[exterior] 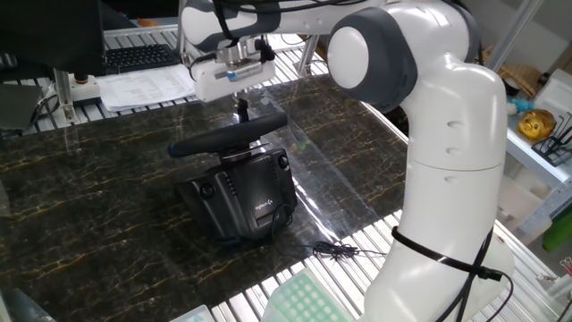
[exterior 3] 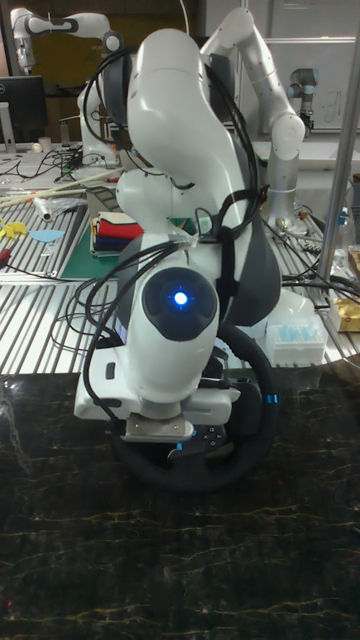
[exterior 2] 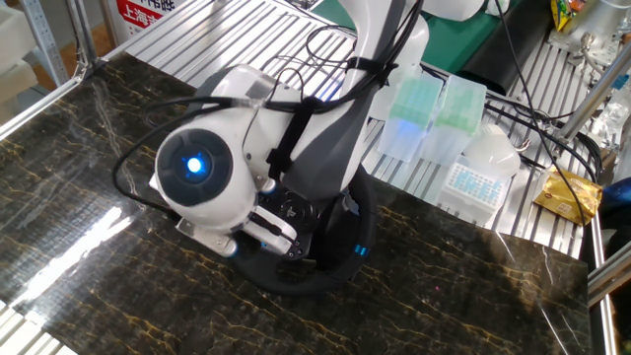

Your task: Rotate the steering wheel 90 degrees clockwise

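The black steering wheel (exterior: pixel 228 134) shows edge-on in one fixed view, its thin rim tilted above its boxy black base (exterior: pixel 241 192) with a small white logo. My gripper (exterior: pixel 241 114) hangs from the white hand just above the far part of the rim. Its dark fingers read as one narrow post, so they look shut with nothing between them, the tips at or on the rim. In the other fixed view my wrist covers the fingers and only the right side, near arc and part of the hub of the wheel (exterior 2: pixel 325 278) show. The tall fixed view likewise shows the rim (exterior 3: pixel 255 450) below my hand.
A black keyboard (exterior: pixel 138 56) and papers (exterior: pixel 147 87) lie at the back. A thin black cable (exterior: pixel 335 250) and a green tip rack (exterior: pixel 304 300) sit near the front edge. Pipette-tip boxes (exterior 2: pixel 434 108) stand beside my arm's white base (exterior: pixel 447 224).
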Available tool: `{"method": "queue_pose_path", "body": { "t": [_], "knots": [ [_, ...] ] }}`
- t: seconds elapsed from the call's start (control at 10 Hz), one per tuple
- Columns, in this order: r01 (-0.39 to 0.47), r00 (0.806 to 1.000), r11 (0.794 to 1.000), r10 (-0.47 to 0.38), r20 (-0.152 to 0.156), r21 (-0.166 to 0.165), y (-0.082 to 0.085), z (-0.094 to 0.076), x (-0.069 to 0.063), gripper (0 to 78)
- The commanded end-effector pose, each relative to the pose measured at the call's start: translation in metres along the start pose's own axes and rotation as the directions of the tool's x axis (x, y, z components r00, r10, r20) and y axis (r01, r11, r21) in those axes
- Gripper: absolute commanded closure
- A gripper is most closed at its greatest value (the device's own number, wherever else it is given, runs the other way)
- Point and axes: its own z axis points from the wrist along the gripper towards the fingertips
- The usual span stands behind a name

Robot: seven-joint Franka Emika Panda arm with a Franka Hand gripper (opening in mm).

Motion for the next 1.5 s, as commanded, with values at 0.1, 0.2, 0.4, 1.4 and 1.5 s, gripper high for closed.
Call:
{"method": "queue_pose_path", "body": {
  "t": [0.1, 0.2, 0.4, 1.4, 1.5],
  "knots": [
    [-0.003, 1.0, 1.0, 0.003, -0.026, 0.01, 0.0, 0.008, 0.006, 77.6],
    [-0.002, 0.999, 1.0, 0.002, -0.034, 0.019, 0.0, 0.009, 0.007, 77.6],
    [0.002, 0.999, 1.0, -0.001, -0.037, 0.026, -0.001, 0.01, 0.007, 77.6],
    [0.024, 0.993, 0.999, -0.02, -0.119, 0.035, -0.005, 0.009, 0.023, 77.6],
    [0.028, 0.991, 0.999, -0.024, -0.13, 0.032, -0.006, 0.008, 0.025, 77.6]
  ]
}}
